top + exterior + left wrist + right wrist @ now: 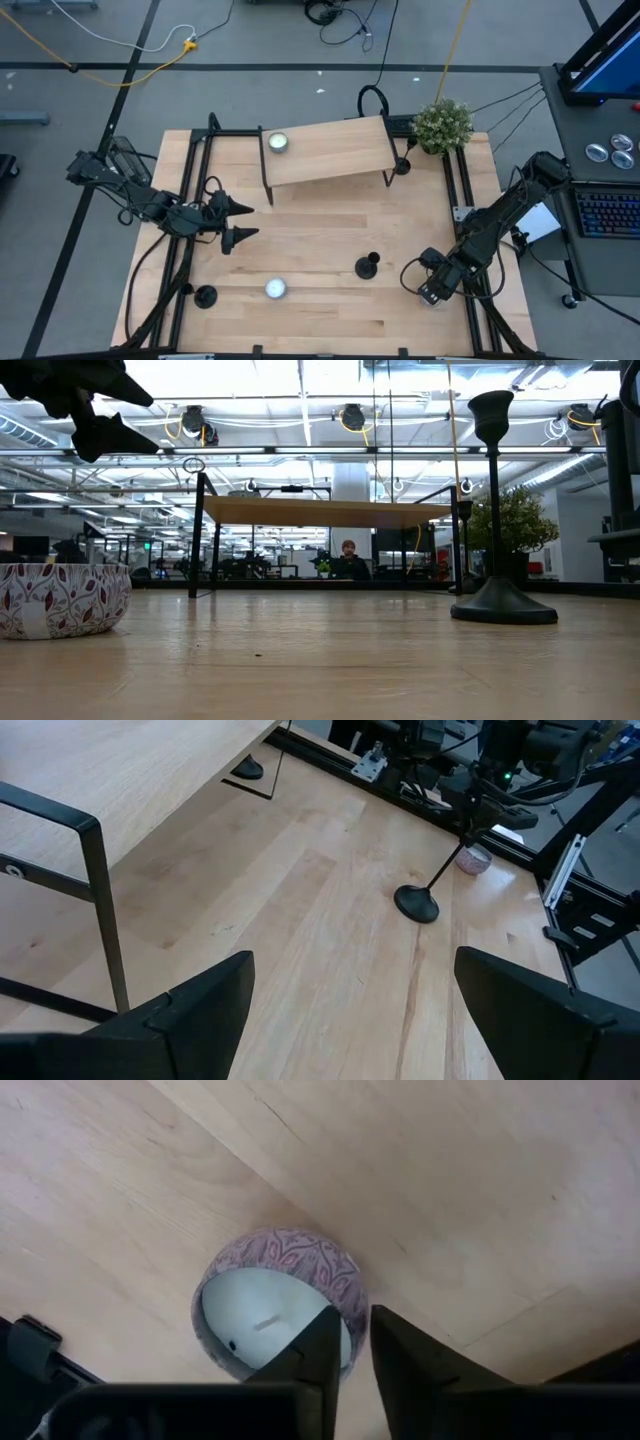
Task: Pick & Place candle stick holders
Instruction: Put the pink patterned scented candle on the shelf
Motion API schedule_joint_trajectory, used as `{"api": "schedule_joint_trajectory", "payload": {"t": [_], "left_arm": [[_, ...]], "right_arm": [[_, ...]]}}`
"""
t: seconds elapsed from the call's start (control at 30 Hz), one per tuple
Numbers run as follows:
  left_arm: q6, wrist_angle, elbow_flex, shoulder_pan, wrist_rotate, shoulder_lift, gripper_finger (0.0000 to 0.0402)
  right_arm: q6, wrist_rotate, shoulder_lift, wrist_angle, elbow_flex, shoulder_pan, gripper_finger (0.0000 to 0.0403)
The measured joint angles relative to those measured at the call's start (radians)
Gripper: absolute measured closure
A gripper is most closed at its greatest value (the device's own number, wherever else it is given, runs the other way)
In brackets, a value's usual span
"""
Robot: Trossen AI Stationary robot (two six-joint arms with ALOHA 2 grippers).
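Item: matte-black round-based candle stick holder (367, 266), upright mid counter (330, 300), ungrasped. Left pincer (240, 221) spread wide, idle, held high; descent and closure on stem req'd. Right pincer (356, 1342) nrly closed, empty.

Your right gripper (357, 1342) shows at lower centre, fingers nearly closed, over a patterned bowl (280, 1305) left of centre on the wooden table (470, 1170).
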Motion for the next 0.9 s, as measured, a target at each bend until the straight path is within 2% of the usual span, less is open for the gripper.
{"api": "schedule_joint_trajectory", "payload": {"t": [0.23, 0.6, 0.9], "left_arm": [[-0.014, 0.000, 0.000, 0.000, 0.000, 0.000, 0.0050], [-0.028, 0.169, 0.000, 0.000, -0.010, 0.000, 0.0050], [-0.002, 0.218, 0.000, 0.000, -0.010, 0.001, 0.0050]], "right_arm": [[-0.013, 0.000, 0.000, -0.002, 0.000, 0.000, 0.0399], [-0.014, -0.005, -0.033, -0.001, 0.005, 0.000, 0.0402], [-0.014, 0.003, -0.100, -0.062, 0.104, 0.000, 0.0402]]}}
